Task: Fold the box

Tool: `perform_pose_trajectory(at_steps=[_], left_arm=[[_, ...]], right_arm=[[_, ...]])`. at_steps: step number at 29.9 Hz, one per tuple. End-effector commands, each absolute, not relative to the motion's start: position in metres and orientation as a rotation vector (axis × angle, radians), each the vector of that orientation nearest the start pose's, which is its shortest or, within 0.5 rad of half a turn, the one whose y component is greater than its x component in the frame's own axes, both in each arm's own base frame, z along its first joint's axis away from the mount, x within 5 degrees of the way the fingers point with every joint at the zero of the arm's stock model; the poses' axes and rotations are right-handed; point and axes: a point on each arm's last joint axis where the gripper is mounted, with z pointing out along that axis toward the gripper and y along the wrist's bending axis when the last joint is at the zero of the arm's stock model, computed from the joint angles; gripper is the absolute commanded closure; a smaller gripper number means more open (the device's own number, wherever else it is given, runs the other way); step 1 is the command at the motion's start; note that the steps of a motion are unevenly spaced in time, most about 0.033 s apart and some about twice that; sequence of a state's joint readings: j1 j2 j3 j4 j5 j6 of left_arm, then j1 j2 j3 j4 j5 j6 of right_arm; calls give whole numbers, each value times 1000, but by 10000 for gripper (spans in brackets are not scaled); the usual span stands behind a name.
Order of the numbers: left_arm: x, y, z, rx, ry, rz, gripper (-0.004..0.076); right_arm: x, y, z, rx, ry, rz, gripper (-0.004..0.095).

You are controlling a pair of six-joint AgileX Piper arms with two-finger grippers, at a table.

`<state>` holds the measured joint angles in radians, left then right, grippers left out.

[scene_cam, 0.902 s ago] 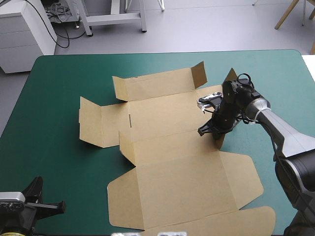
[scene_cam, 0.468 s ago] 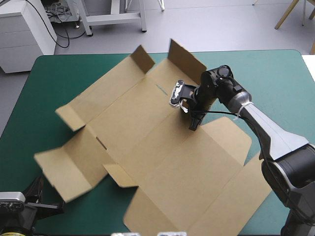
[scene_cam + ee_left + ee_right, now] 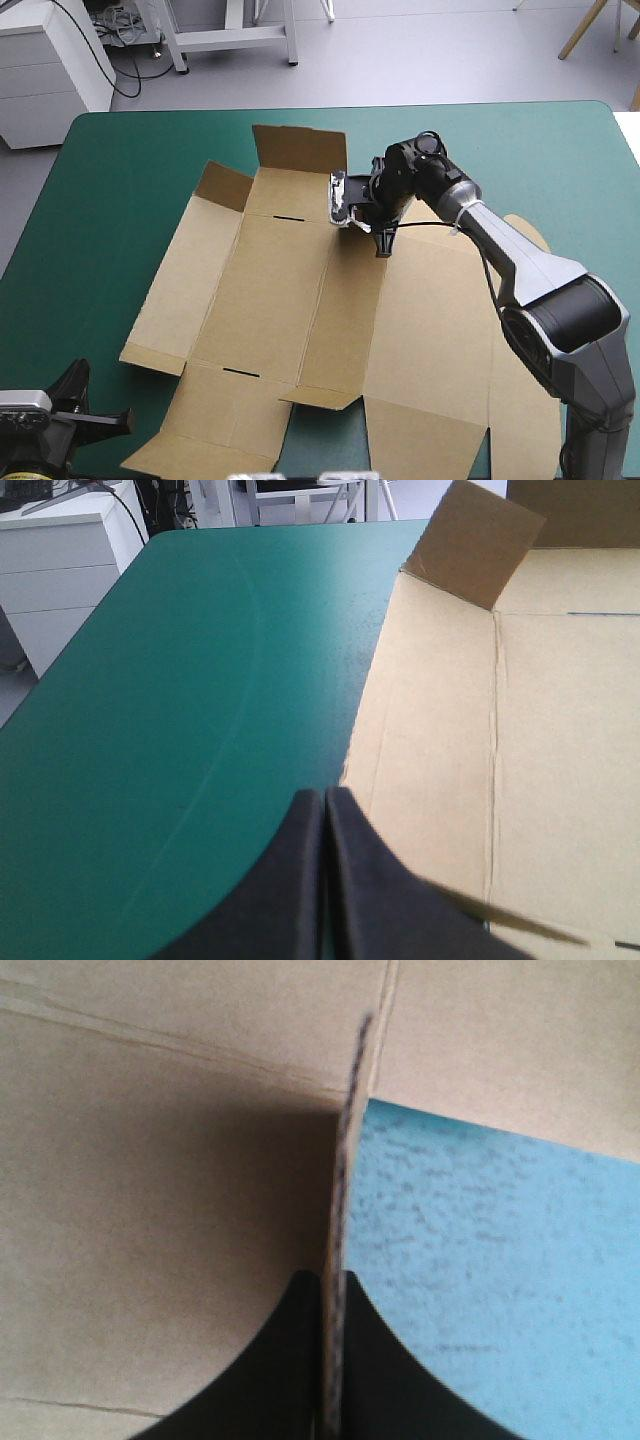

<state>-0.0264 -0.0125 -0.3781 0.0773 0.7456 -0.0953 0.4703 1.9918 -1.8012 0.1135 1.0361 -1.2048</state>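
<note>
1. The brown box [image 3: 290, 300] lies unfolded and mostly flat across the middle of the teal-green worktop [image 3: 120, 170], with two far flaps raised.
2. The right end effector [image 3: 383, 243] pinches an upright edge of board near the box's far side.
3. The left end effector [image 3: 325, 802] is pressed together and holds nothing, at the worktop's near left corner, just beside the box.

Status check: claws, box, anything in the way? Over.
Right claw shut on the box, far edge. Left claw shut, empty, near-left corner. Box mostly flat, two far flaps raised. No obstruction visible.
</note>
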Motion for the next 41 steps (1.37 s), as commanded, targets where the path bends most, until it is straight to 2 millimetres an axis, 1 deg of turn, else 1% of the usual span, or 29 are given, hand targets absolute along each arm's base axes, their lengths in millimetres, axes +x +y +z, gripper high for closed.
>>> perform_pose_trajectory(at_steps=[1, 4, 8, 13, 17, 20, 23, 25, 27, 29, 31, 32, 35, 37, 39, 41], left_arm=[[14, 4, 283, -50, 1718, -12, 734], [14, 4, 283, -50, 1718, -12, 734], [14, 4, 283, -50, 1718, -12, 734], [14, 4, 283, -49, 1718, -10, 734], [14, 4, 283, -49, 1718, -8, 734], [14, 4, 283, -49, 1718, -8, 734], [14, 4, 283, -49, 1718, -8, 734], [14, 4, 283, -49, 1718, -8, 734], [14, 4, 283, -49, 1718, -8, 734], [14, 4, 283, -49, 1718, -8, 734], [14, 4, 283, -49, 1718, -8, 734], [14, 4, 283, -49, 1718, -8, 734], [14, 4, 283, -49, 1718, -8, 734], [14, 4, 283, -49, 1718, -8, 734], [14, 4, 283, -49, 1718, -8, 734], [14, 4, 283, -49, 1718, -8, 734]], right_arm=[[383, 214, 311, -1950, 1665, -61, 927], [378, 224, 310, -2032, 1559, -81, 927], [374, 232, 310, -2055, 1530, -93, 928], [378, 234, 306, -2036, 1523, -106, 927], [382, 238, 304, -1966, 1549, -82, 927], [385, 240, 301, -1906, 1594, -59, 891], [386, 240, 297, -1908, 1609, -61, 748], [386, 240, 297, -1886, 1636, -49, 581], [386, 241, 298, -1836, 1676, -23, 385], [387, 241, 306, -1762, 1708, -15, 212], [386, 240, 317, -1703, 1735, -3, 121], [385, 239, 324, -1672, 1750, -3, 99], [379, 233, 346, -1625, 1806, -3, 98], [373, 227, 355, -1583, 1894, 4, 101], [368, 221, 363, -1513, 2005, 17, 147], [362, 215, 368, -1482, 2097, 18, 263]])
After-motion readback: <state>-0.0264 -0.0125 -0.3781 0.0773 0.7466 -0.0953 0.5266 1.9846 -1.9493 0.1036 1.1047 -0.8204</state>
